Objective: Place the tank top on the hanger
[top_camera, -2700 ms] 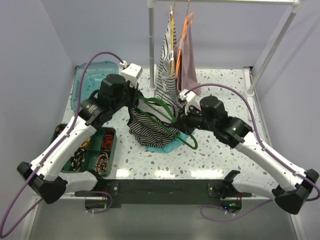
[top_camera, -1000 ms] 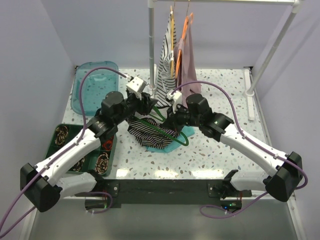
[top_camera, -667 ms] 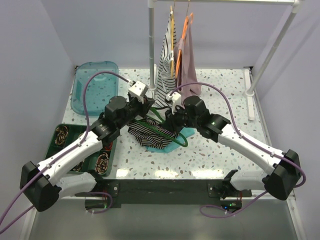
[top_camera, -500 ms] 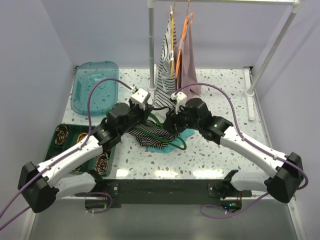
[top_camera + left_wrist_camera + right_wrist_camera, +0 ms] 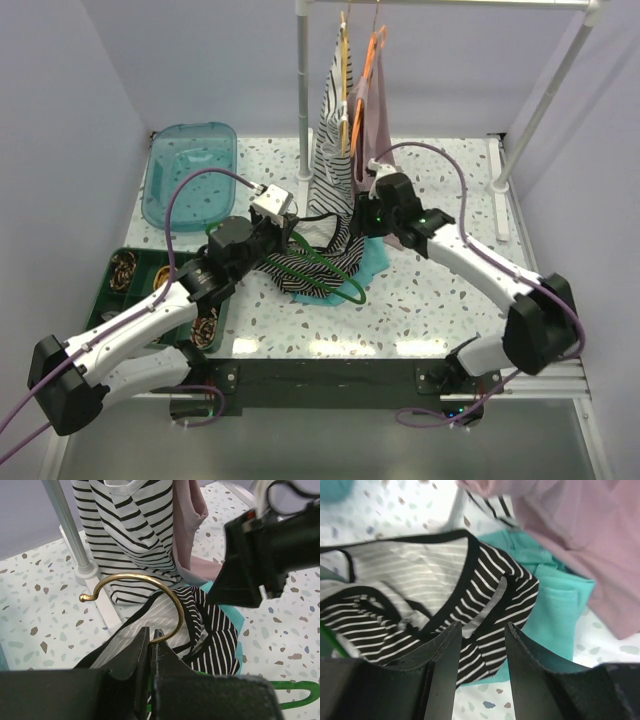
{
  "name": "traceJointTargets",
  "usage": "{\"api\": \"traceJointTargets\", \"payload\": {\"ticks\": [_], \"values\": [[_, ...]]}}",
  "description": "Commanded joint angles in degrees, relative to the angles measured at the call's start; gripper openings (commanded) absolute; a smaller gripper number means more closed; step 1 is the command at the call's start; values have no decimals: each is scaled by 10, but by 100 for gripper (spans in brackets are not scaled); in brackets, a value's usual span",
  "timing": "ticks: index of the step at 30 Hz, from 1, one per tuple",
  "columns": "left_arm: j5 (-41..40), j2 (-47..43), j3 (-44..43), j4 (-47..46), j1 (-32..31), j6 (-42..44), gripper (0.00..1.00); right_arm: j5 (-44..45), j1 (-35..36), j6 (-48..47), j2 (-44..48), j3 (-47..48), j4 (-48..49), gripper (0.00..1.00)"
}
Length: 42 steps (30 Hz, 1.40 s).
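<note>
The black-and-white striped tank top (image 5: 305, 270) lies crumpled on the table over a teal cloth (image 5: 374, 258). The dark-green hanger (image 5: 335, 272) is held above it. My left gripper (image 5: 291, 232) is shut on the hanger's brass hook (image 5: 135, 582), just above the top (image 5: 212, 635). My right gripper (image 5: 366, 226) is open and empty, hovering above the top's right edge (image 5: 487, 587) beside the teal cloth (image 5: 555, 607). A bit of green hanger shows at the left edge of the right wrist view (image 5: 329, 637).
A clothes rack pole (image 5: 303, 95) stands behind, with a striped garment on a yellow hanger (image 5: 333, 145) and a pink garment on an orange hanger (image 5: 374, 115) close behind both grippers. A teal bin (image 5: 190, 175) and a green tray (image 5: 128, 272) sit at the left.
My right gripper has drawn back to the right, toward the hanging clothes, and stands open. My left arm has come down and nearer with the hanger, which now lies low over the top.
</note>
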State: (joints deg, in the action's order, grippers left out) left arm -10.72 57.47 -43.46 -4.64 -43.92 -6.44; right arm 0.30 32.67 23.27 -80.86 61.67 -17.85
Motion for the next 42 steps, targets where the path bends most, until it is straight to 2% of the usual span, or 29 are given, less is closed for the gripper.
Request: {"api": "traceJointTargets", "payload": {"ticks": [1, 9, 13, 17, 24, 27, 31, 35, 36, 38, 39, 41, 42], "values": [[-11, -14, -3, -30, -3, 7, 0, -39, 12, 27, -58, 53, 25, 45], [-11, -16, -4, -27, -4, 11, 0, 10, 55, 30, -85, 71, 29, 49], [-14, -17, -4, -27, -4, 13, 0, 39, 60, 39, -63, 43, 50, 50], [-17, -19, -6, -30, -5, 13, 0, 45, 61, 36, -84, 51, 39, 50], [-19, -22, -7, -29, -4, 13, 0, 70, 60, 29, -118, 68, 37, 47], [-26, -25, -7, -28, -4, 13, 0, 80, 61, 31, -108, 62, 47, 43], [-31, -34, -3, -34, -5, 13, 0, 78, 60, 27, -112, 62, 43, 42], [-36, -36, -3, -33, -4, 12, 0, 82, 61, 27, -98, 46, 46, 26], [-38, -37, -3, -34, -5, 10, 0, 83, 61, 27, -92, 42, 47, 18], [-46, -39, -1, -36, -4, 8, 0, 88, 60, 26, -81, 28, 47, 11], [-47, -39, 0, -38, -4, 7, 0, 90, 59, 25, -77, 25, 47, 4], [-51, -40, 1, -43, -4, 6, 0, 96, 59, 23, -66, 14, 49, 0], [-51, -40, 1, -46, -4, 6, 0, 96, 59, 24, -62, 10, 52, 4]]}}
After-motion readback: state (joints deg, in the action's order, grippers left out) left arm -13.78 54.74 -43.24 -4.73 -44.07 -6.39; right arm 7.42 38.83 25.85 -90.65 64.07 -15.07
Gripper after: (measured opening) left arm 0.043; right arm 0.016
